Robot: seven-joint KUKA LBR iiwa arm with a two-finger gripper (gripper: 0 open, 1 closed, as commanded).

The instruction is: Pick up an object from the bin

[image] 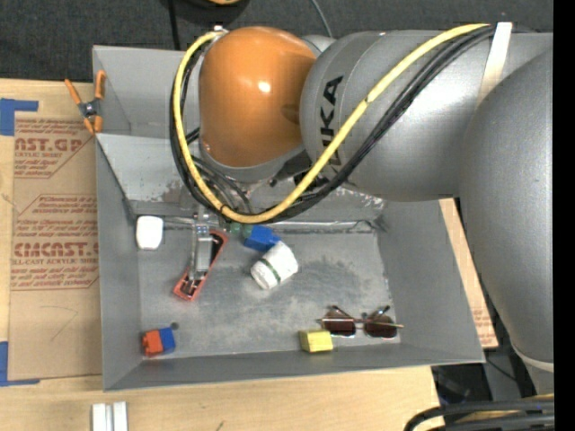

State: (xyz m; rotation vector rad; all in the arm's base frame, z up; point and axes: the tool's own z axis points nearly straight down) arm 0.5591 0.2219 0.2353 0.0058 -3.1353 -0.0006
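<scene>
Gripper (203, 257): low in the bin's left-centre, hanging under the orange cover (247, 97); its lower end meets a small red piece (187, 287) on the floor.
Pincer state: cannot tell; the metal parts and the red piece overlap from this angle.
Hold: not confirmed, so I read it as at the red piece, not carrying it.
Arm (404, 106): reaches across from the right with the wrist turned down, probably so the tool comes at the floor from above.
Bin (117, 173): sloped walls and a flat floor, which likely explains why the loose things sit on the floor rather than at the rim.
Nearest neighbours: blue block (260, 237) and white cylinder (272, 266), just beside each other and right of the tool; white block (149, 233) to its left.
Further off: sunglasses (361, 324) and yellow block (315, 341) along the near edge, red-and-blue block (158, 341) in the near-left corner.
Spacing: the red piece's upper end lies close beside the green and blue things, so a pinch there could drag a neighbour.
Risk: the piece looks flat and thin, so it could slip out on the lift.
</scene>
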